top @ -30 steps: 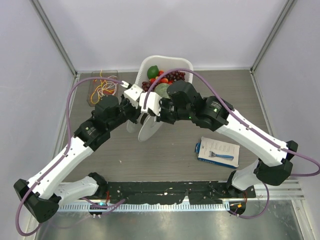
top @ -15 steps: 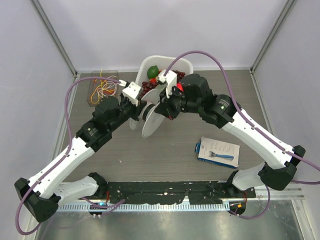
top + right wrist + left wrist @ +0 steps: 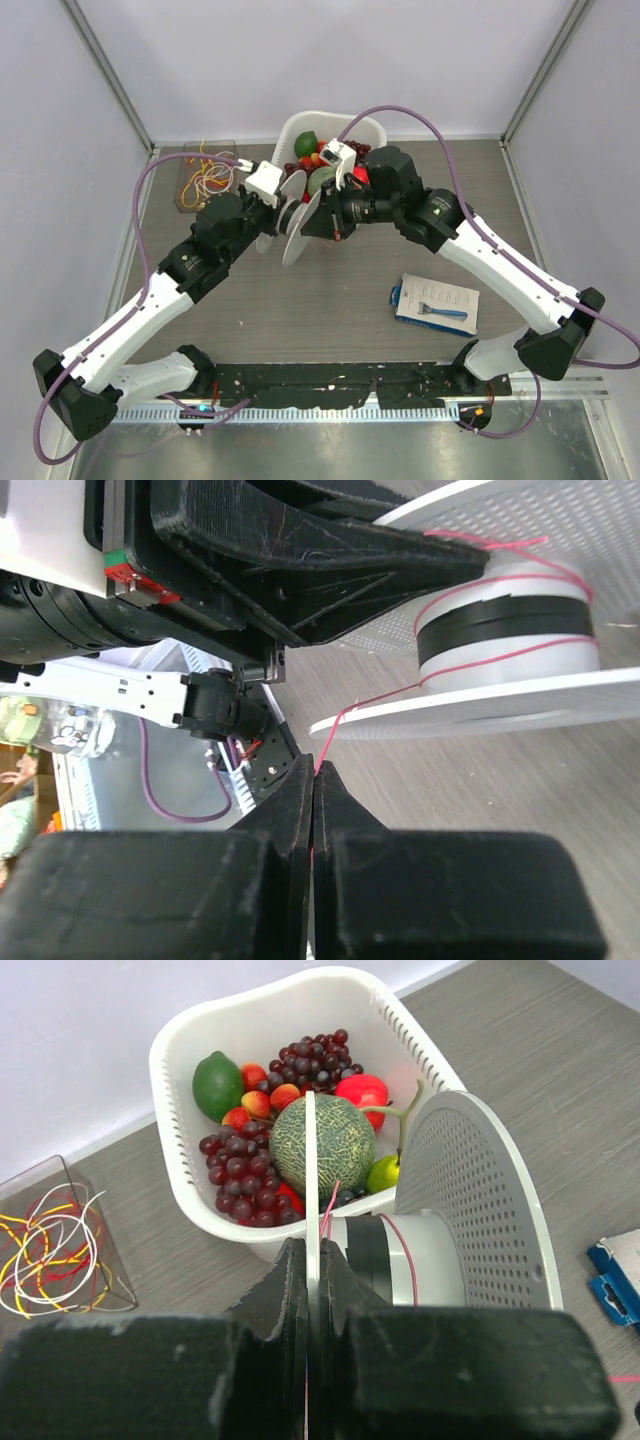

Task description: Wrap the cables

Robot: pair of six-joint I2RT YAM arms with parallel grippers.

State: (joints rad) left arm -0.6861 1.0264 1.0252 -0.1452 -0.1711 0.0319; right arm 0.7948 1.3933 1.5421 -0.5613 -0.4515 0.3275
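A white spool [image 3: 298, 215] with perforated flanges is held above the table in front of the basket. My left gripper [image 3: 312, 1252] is shut on the thin edge of one flange [image 3: 310, 1150]. A thin red cable [image 3: 372, 702] runs in a few turns round the spool's black and white core [image 3: 505, 630] and down over the near flange into my right gripper [image 3: 315, 772], which is shut on it. The same red cable [image 3: 398, 1245] shows on the core in the left wrist view. More loose cables [image 3: 205, 176], red, yellow and white, lie in a clear box at the back left.
A white basket [image 3: 335, 119] of fruit stands directly behind the spool, close to both wrists. A blue and white packet [image 3: 435, 302] lies on the table at the right. The clear box [image 3: 115, 1280] sits left of the basket.
My right gripper has turned in place beside the spool, still holding the red cable. The left gripper has shifted slightly and the spool has tilted.
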